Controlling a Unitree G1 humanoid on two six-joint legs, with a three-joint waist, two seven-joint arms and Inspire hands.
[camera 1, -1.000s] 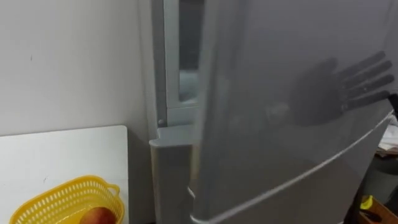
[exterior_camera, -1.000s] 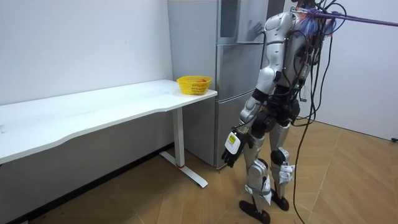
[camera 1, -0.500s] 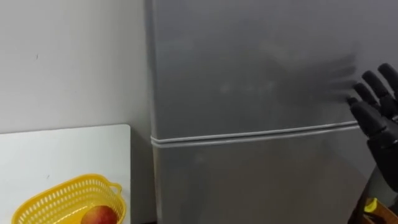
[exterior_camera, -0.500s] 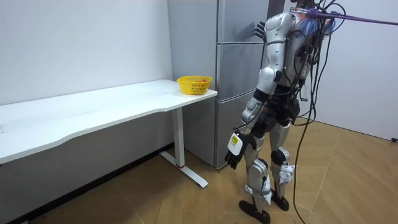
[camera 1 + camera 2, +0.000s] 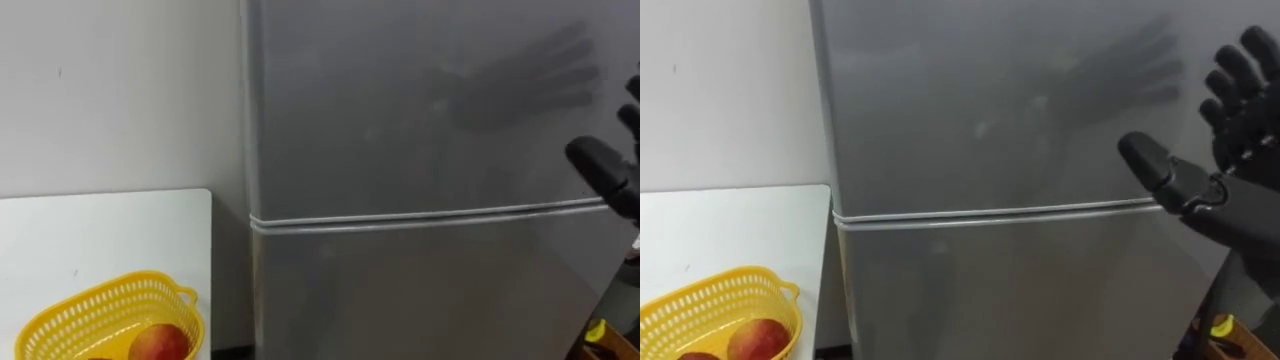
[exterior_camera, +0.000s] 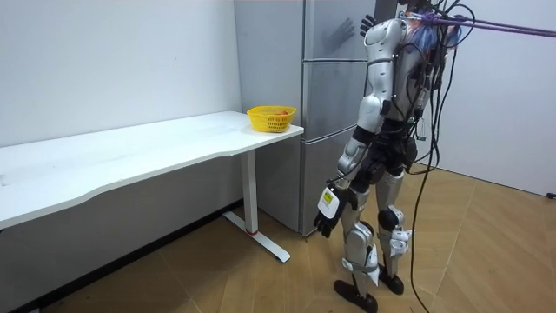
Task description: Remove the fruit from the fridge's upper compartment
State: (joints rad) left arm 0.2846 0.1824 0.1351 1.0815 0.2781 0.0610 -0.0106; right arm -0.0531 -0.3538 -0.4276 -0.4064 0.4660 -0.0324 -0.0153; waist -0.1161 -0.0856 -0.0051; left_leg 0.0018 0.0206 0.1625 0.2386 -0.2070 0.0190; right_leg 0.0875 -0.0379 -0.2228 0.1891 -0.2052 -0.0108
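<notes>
Shut since a second ago, the upper fridge door (image 5: 980, 110) stands at frame centre. At the right edge the right hand (image 5: 1235, 195) has drawn back from it, fingers spread, holding nothing. Well apart, at lower left, fruit (image 5: 755, 338) lies in the basket (image 5: 710, 285). In the room view the left hand (image 6: 322, 223) hangs by the thigh.

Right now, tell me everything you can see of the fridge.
The fridge is a tall grey cabinet with a smooth, dull, metal-looking front. Two thin horizontal seams split it into an upper door, a middle door and a lower door, all shut. It stands upright by the white wall, beside the end of the white table. The right hand is raised open before the upper door, where a faint hand shape lies; contact cannot be told.
</notes>
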